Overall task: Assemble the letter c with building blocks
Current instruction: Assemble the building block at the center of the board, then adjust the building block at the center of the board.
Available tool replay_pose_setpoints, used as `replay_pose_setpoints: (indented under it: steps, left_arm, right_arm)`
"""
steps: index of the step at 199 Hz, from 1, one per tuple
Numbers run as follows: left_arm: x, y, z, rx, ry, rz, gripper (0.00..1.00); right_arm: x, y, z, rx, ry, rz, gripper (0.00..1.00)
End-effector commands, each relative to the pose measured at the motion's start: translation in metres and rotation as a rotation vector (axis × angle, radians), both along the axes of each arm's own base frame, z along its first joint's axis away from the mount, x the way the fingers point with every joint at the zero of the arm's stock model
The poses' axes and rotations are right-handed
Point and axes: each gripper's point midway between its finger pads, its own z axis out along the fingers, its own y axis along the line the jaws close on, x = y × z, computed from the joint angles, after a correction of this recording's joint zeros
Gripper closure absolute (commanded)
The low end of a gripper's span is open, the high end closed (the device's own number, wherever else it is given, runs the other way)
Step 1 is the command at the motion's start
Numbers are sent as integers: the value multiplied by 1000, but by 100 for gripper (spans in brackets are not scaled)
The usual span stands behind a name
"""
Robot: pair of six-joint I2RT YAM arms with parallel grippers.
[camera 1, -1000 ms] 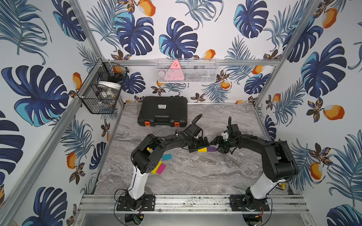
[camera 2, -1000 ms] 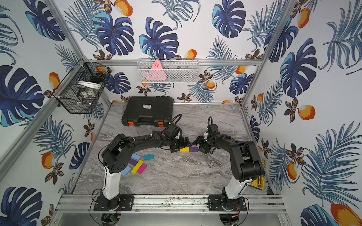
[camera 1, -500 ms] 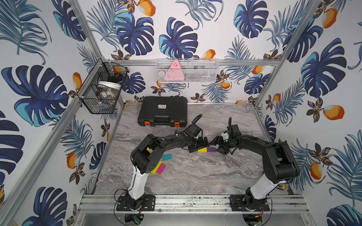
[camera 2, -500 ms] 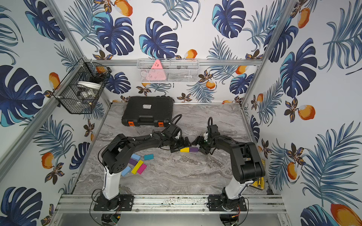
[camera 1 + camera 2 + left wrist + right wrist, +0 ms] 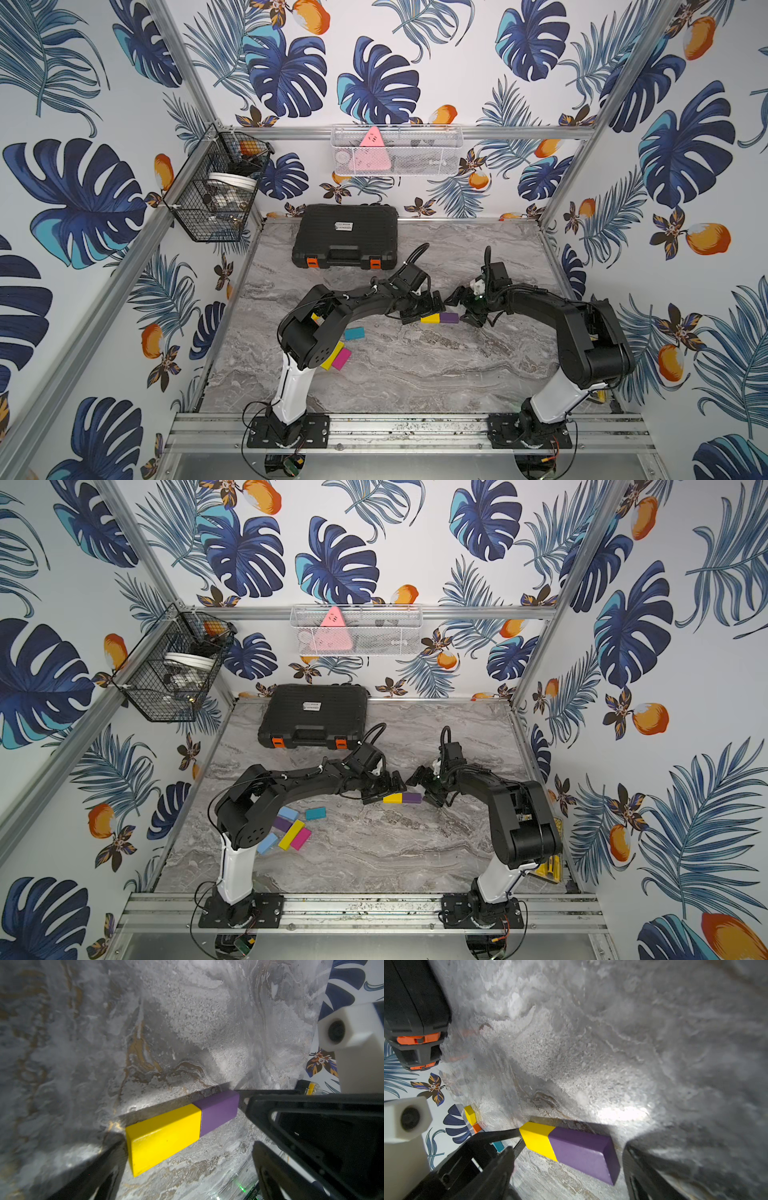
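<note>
A yellow block [image 5: 430,318] and a purple block [image 5: 449,318] lie end to end in mid-table, forming one short bar. My left gripper [image 5: 424,310] is open at the yellow end; in the left wrist view one of its fingers [image 5: 113,1155] sits against the yellow block [image 5: 164,1136]. My right gripper [image 5: 461,310] is open at the purple end, and the right wrist view shows a small gap between its finger [image 5: 633,1155] and the purple block [image 5: 581,1151]. Loose building blocks lie by the left arm's base: teal [image 5: 315,813], yellow [image 5: 291,834], magenta [image 5: 301,838], light blue [image 5: 287,813].
A big black case [image 5: 345,237] stands at the back of the marble table [image 5: 415,374]. A black wire basket [image 5: 216,191] hangs on the left wall and a white mesh basket [image 5: 397,149] on the back wall. A yellow item [image 5: 550,868] lies behind the right arm's base.
My right gripper's jaws have spread wider at the purple end. The two joined blocks and the left gripper have stayed where they were.
</note>
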Motion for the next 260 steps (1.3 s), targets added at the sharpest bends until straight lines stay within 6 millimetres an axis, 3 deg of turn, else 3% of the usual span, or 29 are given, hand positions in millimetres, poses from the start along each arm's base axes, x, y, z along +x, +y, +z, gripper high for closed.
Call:
replay_pose_setpoints:
  steps: [1, 146, 177, 214, 235, 260]
  left_arm:
    - [-8, 10, -13, 55, 42, 15, 1]
    - [-13, 10, -15, 40, 52, 21, 1]
    - [-7, 18, -7, 61, 32, 26, 1]
    - [23, 57, 30, 61, -36, 85, 1]
    - [32, 94, 53, 79, -75, 120, 1]
    - [29, 148, 70, 102, -87, 180, 1]
  right_arm:
    - [-16, -19, -18, -102, 81, -33, 16]
    - [-11, -23, -12, -99, 67, -42, 16]
    - [-9, -23, -5, -97, 50, -35, 16]
    - [-7, -23, 12, -99, 15, -26, 16]
    - [-6, -22, 22, -89, -3, -25, 16]
    - [-6, -19, 38, -64, -35, -31, 17]
